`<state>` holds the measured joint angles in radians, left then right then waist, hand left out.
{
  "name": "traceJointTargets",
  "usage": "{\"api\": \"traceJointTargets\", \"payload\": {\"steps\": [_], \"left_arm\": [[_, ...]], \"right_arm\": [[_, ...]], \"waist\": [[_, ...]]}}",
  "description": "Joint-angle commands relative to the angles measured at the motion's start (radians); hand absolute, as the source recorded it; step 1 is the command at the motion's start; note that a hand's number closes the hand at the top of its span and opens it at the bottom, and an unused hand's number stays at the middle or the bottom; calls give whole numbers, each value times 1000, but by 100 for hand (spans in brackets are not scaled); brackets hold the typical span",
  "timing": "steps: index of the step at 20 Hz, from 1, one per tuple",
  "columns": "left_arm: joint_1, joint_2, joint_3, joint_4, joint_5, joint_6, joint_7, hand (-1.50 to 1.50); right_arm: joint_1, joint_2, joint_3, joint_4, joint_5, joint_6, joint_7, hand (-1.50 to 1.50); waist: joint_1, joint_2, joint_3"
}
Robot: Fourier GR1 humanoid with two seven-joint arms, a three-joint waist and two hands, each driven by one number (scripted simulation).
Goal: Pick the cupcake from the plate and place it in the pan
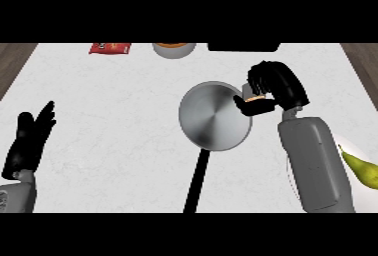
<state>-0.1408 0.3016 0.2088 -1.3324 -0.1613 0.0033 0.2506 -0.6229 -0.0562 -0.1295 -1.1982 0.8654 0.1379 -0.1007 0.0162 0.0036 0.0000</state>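
My right hand (277, 87) is curled round the cupcake (256, 99), of which only a tan sliver shows between the fingers and thumb. It hovers at the right rim of the grey round pan (214, 116), whose black handle (198, 180) runs toward the view's lower edge. The white plate (362, 150) peeks out at the far right edge, mostly hidden by my right forearm. My left hand (29, 142) rests open at the lower left, fingers up.
A yellow-green pear (360, 169) lies on the plate at the right edge. At the counter's far side sit a red packet (111, 48), a grey bowl (174, 49) and a dark object (244, 47). Wood floor shows past both side edges.
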Motion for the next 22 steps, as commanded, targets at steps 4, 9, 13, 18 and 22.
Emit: {"api": "traceJointTargets", "payload": {"steps": [4, 9, 13, 18, 22], "left_arm": [[-9, 0, -5, -28, 3, -14, 23, 0], [1, -34, -28, -5, -17, 3, -10, 0], [-87, -2, -29, 26, -21, -17, 31, 0], [-86, -26, -39, 48, -17, -19, -24, 0], [-90, -44, -54, 55, -36, 0, -25, 0]], "right_arm": [[-160, 55, 8, 434, 21, -231, -60, 150], [-292, 56, 10, 691, -42, -309, -121, 150], [-327, 56, 37, 808, -219, -339, -151, 150], [-391, 56, 32, 941, -301, -334, -175, -150], [-362, 56, 70, 993, -378, -379, -293, -150]], "waist": [[15, 5, 1], [23, 8, 1], [60, 18, 2], [91, 29, 2], [91, 26, 2]]}}
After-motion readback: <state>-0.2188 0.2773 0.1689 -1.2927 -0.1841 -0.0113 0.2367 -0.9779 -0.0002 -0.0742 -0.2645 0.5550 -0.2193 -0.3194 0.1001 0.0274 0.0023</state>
